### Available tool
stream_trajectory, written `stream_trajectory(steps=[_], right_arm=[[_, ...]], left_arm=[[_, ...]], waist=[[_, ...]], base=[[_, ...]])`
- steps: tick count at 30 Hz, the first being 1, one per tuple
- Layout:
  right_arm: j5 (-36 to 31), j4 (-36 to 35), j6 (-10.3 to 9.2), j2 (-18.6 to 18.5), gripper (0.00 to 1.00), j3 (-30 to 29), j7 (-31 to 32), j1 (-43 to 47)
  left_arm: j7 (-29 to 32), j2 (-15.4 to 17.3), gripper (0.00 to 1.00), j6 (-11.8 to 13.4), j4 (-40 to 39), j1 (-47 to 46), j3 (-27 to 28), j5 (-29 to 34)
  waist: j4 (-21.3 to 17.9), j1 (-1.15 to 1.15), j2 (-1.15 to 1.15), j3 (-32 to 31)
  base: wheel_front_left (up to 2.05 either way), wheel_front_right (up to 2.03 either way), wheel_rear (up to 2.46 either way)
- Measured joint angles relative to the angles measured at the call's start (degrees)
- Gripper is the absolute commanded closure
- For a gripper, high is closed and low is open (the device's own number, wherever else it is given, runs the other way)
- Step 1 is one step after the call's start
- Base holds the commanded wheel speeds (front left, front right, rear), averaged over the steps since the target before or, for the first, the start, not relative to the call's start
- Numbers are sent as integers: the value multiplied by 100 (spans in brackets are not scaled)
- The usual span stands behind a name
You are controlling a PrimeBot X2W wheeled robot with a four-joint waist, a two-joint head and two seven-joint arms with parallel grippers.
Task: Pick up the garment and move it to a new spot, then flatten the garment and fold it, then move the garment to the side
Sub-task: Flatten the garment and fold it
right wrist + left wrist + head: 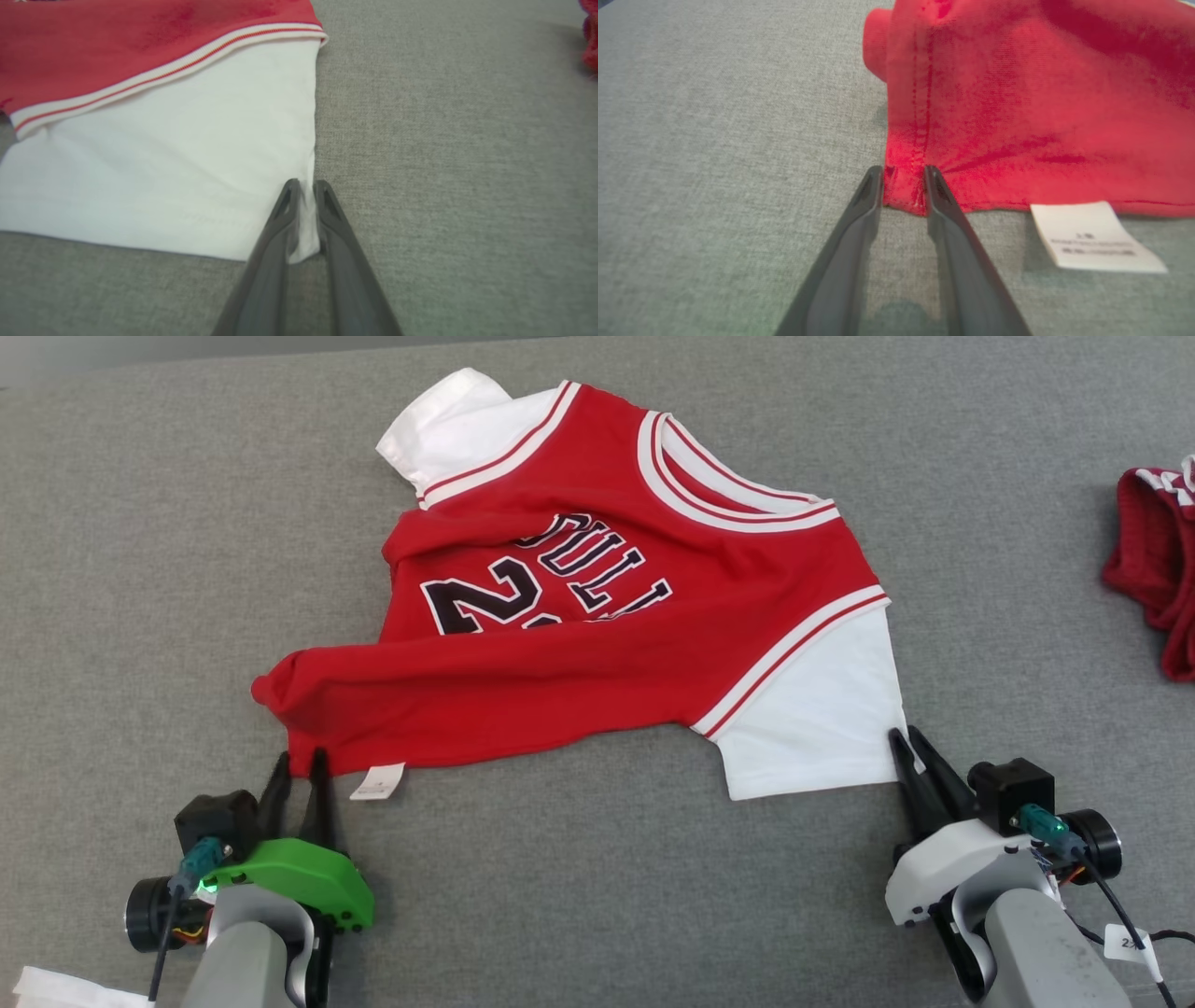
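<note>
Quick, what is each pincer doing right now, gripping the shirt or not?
Left pincer: still closing on the red hem corner of the jersey.
Right pincer: still closing on its white sleeve corner.

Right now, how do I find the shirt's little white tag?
Start at the big red and white basketball jersey on the grey fabric surface. Follow its red bottom edge toward the left claw. The small white rectangular label pokes out there, tinier than the white sleeves.

The garment [597,616] lay on the work surface [140,569] before me; another cloth [1153,579] sat well off to its right.
</note>
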Motion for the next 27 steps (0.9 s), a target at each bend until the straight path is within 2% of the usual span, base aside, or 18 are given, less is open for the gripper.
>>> stream_trajectory(steps=[5, 9, 13, 19, 23, 27], right_arm=[[219, -179, 0, 4, 100, 35, 52, 25], [552, -954, 5, 48, 100, -45, 83, 180], [838, -1682, 4, 36, 100, -199, 83, 250], [1344, -2728, 5, -69, 100, -263, 83, -110], [1626, -3245, 5, -389, 100, -231, 83, -669], [1692, -3571, 5, -815, 100, -156, 107, -1386]], left_arm=[[55, 42, 100, 0, -129, 76, -181, -224], [108, 79, 100, 0, -701, 434, -200, -382], [111, 253, 100, 0, -1570, 535, -231, -564], [112, 794, 100, 0, -2822, 304, -338, -851], [244, 1237, 100, 0, -3427, -280, -432, -1104], [772, 1608, 100, 0, -4019, -1090, -466, -1270]], waist=[[38, 0, 0, -146], [71, 0, 0, -348], [102, 0, 0, -605], [149, 0, 0, -1040], [167, 0, 0, -1304], [188, 0, 0, -1483]], base=[[0, 0, 0], [0, 0, 0], [0, 0, 0], [0, 0, 0], [0, 0, 0], [0, 0, 0]])
